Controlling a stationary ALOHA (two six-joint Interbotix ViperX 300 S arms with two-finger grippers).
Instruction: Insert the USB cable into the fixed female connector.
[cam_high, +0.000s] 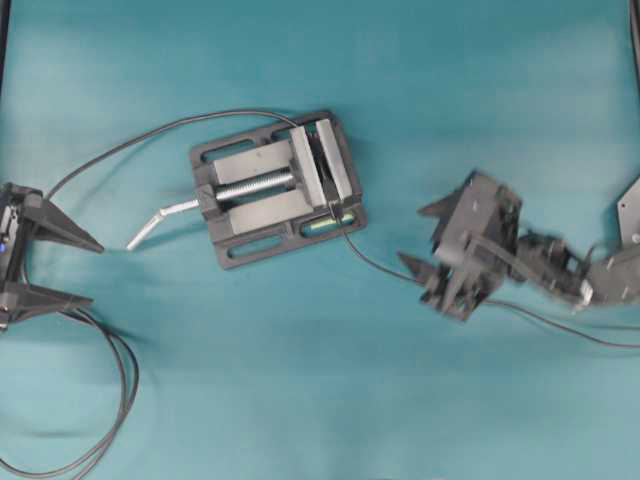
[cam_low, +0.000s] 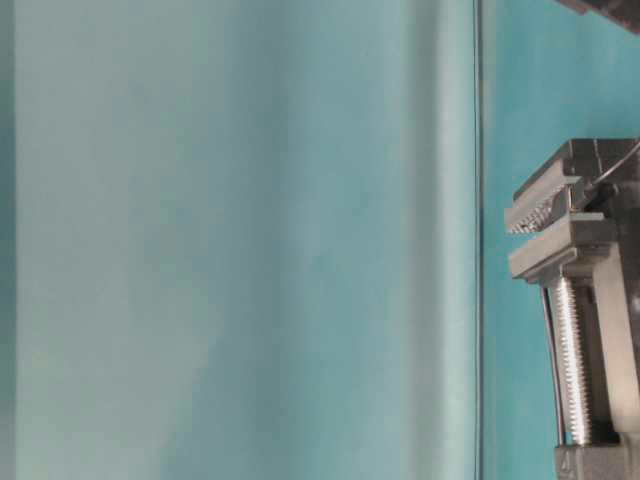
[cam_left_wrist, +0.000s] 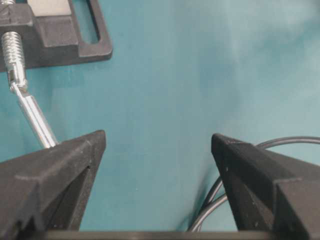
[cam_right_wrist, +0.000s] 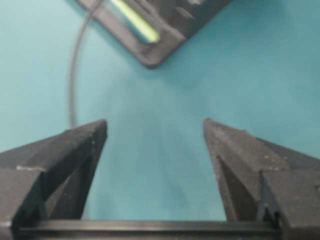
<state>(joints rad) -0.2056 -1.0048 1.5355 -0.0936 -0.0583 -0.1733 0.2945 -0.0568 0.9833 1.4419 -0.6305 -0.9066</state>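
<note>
Seen from overhead, a grey bench vise (cam_high: 277, 187) sits near the middle of the teal desk (cam_high: 330, 400), a little toward its far edge, its silvery handle (cam_high: 160, 222) pointing to the left edge. The USB cable (cam_high: 375, 263), thin and black, runs from the vise's right near corner toward the right edge, passing under the right end effector (cam_high: 422, 236); its plug cannot be made out. A thicker dark cable (cam_high: 120, 395) loops near the left near corner and arcs back to the vise's far side; the fixed female connector at its end is too small to tell. The right end effector hangs wide open with nothing in it, near the cable. The left end effector (cam_high: 92, 270) is by the left edge, also spread wide and empty.

From table level, the vise (cam_low: 575, 300) shows, its toothed jaws slightly apart and its screw bare, with a cable at the jaws and part of a gripper in the top right corner.

The left wrist view shows both fingers (cam_left_wrist: 60, 185) far apart over bare desk, holding nothing, with the vise handle (cam_left_wrist: 35, 120) beside one and the dark cable (cam_left_wrist: 285, 142) by the other.

The right wrist view shows fingers (cam_right_wrist: 65, 160) spread wide, empty, the thin cable (cam_right_wrist: 72, 75) just ahead beside the vise's base (cam_right_wrist: 155, 35).
</note>
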